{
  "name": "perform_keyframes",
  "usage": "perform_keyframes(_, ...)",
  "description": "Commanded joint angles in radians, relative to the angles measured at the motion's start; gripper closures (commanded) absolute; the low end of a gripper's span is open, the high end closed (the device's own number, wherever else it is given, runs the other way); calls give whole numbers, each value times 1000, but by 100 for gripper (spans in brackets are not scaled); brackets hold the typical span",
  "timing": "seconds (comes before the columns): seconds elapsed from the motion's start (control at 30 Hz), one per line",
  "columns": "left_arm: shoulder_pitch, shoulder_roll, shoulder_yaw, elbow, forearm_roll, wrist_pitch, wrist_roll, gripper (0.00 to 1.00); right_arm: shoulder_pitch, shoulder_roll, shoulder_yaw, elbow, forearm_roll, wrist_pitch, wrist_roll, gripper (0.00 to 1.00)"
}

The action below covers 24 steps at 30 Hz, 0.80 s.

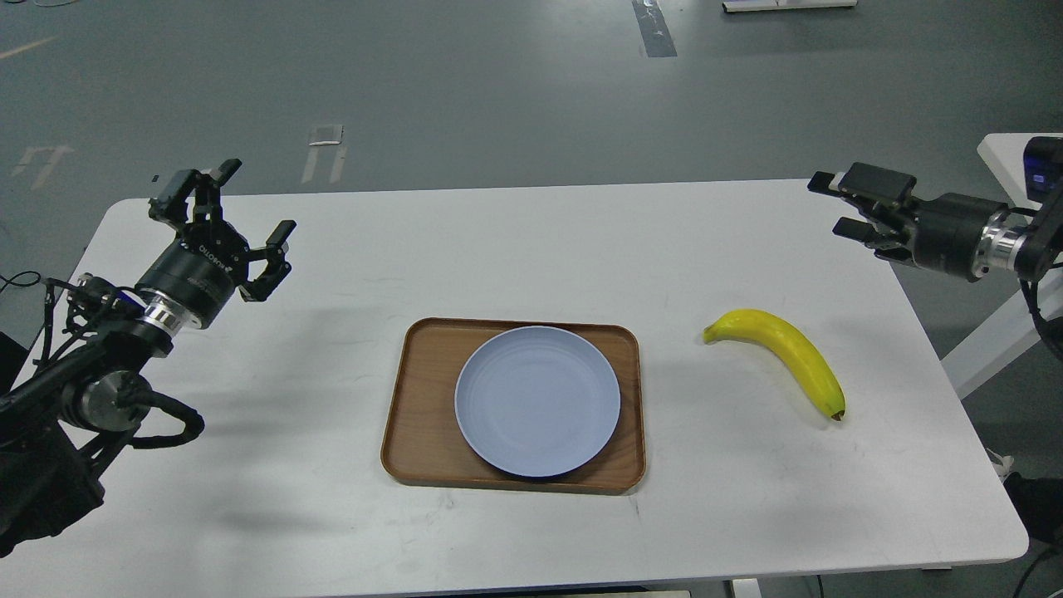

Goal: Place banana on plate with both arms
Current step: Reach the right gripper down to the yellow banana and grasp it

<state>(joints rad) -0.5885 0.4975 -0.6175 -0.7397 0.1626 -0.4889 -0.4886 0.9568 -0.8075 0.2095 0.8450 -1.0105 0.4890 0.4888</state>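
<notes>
1. Table (332,498): white, rounded corners, fills most of the frame, with grey floor (498,83) beyond its far edge.
2. Wooden tray (419,399): brown, rectangular, lies flat at the centre of the frame, slightly below the middle.
3. Plate (537,401): round, pale blue-grey, rests inside the tray with nothing on it. Its lower rim reaches close to the tray's lower edge.
4. Banana (785,353): yellow, curved, lies on the bare table at centre right, well apart from the tray and plate. Its stem end points towards the tray; its dark tip points to the lower right.
5. Left gripper (241,212): at the left of the frame, raised above the table, fingers spread apart, nothing between them. It is well apart from the tray.
6. Right gripper (835,206): at the upper right, over the table's far right corner, pointing left. Its two fingers stand parted with a clear gap and hold nothing. It is above the banana in the frame and not touching it.
7. Loose black cables (166,419) hang along the left arm at the lower left.
</notes>
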Motion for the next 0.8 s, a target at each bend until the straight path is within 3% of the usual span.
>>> perform_keyframes(0.0, -1, 4, 2, -3, 5, 0, 0, 2, 68, 21, -137, 20, -297, 0, 0, 0)
perform_keyframes(0.13, 1, 3, 1, -3, 5, 0, 0, 2, 132, 65, -317, 3, -479, 0, 0, 0)
perform_keyframes(0.27, 2, -2, 1, -3, 6, 0, 0, 2, 157, 154, -469, -92, -516, -35, 0, 0)
perform_keyframes(0.57, 2, -2, 1, -3, 5, 0, 0, 2, 151, 229, -487, -152, -516, -49, 0, 0)
perform_keyframes(0.77, 2, 0, 1, -3, 5, 0, 0, 2, 142, 249, -489, -150, -514, -52, 0, 10)
